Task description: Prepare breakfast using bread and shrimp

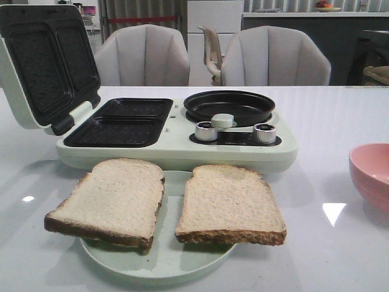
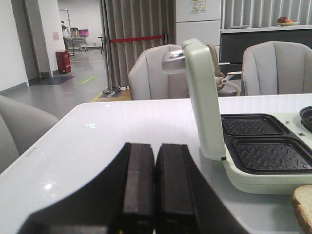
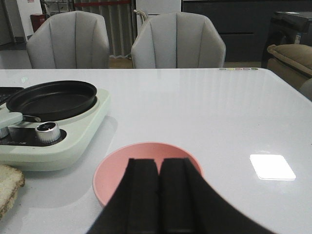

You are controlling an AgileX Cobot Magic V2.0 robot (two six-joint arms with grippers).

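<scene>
Two slices of bread lie side by side on a pale green plate [image 1: 176, 263] at the front: a left slice [image 1: 112, 201] and a right slice [image 1: 228, 204]. A corner of one slice shows in the left wrist view [image 2: 304, 207] and in the right wrist view [image 3: 7, 187]. The shrimp is hidden or out of view. My left gripper [image 2: 155, 151] is shut and empty, over the table left of the breakfast maker [image 1: 176, 131]. My right gripper [image 3: 159, 165] is shut and empty, just in front of a pink bowl [image 3: 117, 170]. Neither gripper shows in the front view.
The breakfast maker's lid [image 1: 45, 67] stands open at the left over two black grill plates [image 1: 118, 121]. A round black pan [image 1: 230, 106] and two knobs [image 1: 206, 131] are on its right side. The pink bowl [image 1: 372, 173] sits at the table's right. Grey chairs [image 1: 143, 58] stand behind.
</scene>
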